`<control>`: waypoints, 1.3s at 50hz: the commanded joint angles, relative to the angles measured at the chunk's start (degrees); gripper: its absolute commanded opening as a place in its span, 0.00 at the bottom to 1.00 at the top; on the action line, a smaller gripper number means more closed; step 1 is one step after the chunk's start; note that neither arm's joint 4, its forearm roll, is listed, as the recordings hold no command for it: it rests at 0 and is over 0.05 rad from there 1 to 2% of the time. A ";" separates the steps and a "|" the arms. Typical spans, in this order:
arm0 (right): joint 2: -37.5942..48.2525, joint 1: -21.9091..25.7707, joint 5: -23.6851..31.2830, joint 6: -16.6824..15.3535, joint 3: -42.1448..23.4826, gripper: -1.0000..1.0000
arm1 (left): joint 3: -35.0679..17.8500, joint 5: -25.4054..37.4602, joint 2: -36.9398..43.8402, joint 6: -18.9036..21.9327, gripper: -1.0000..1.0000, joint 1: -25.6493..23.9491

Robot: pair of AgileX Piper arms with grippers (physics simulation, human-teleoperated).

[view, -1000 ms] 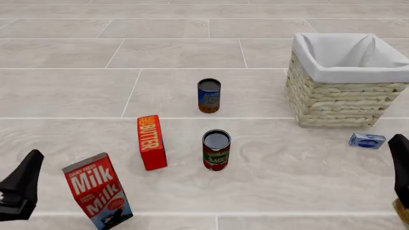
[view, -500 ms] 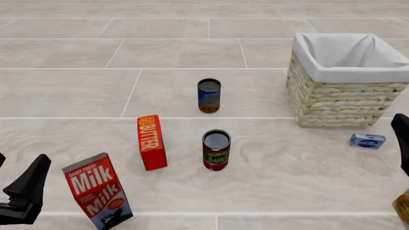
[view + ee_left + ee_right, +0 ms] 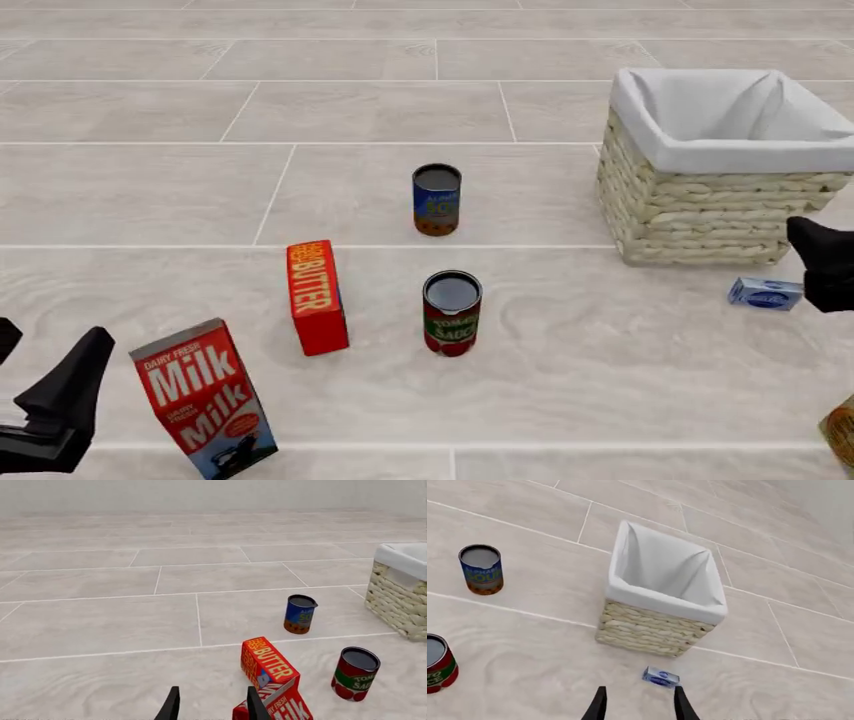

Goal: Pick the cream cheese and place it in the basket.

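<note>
The cream cheese (image 3: 766,294) is a small light-blue box lying on the floor just in front of the basket (image 3: 721,215), at the right. It also shows in the right wrist view (image 3: 660,677), below the basket (image 3: 654,630). My right gripper (image 3: 636,705) is open and empty, hovering above and short of the cream cheese; in the front view only a dark part of it shows at the right edge (image 3: 825,262). My left gripper (image 3: 209,706) is open and empty at the lower left (image 3: 47,400), beside the milk carton (image 3: 203,398).
A red butter box (image 3: 316,297) stands left of centre. A tomato sauce can (image 3: 451,313) stands in the middle and a blue soup can (image 3: 435,200) behind it. The milk carton leans at the front left.
My right gripper has risen and moved forward toward the basket and the cream cheese. My left gripper has shifted slightly right. The objects have not moved.
</note>
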 commanded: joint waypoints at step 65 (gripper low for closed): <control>42.31 -8.68 -10.62 -31.98 -11.13 1.00 | -0.01 0.77 0.81 1.30 1.00 -0.64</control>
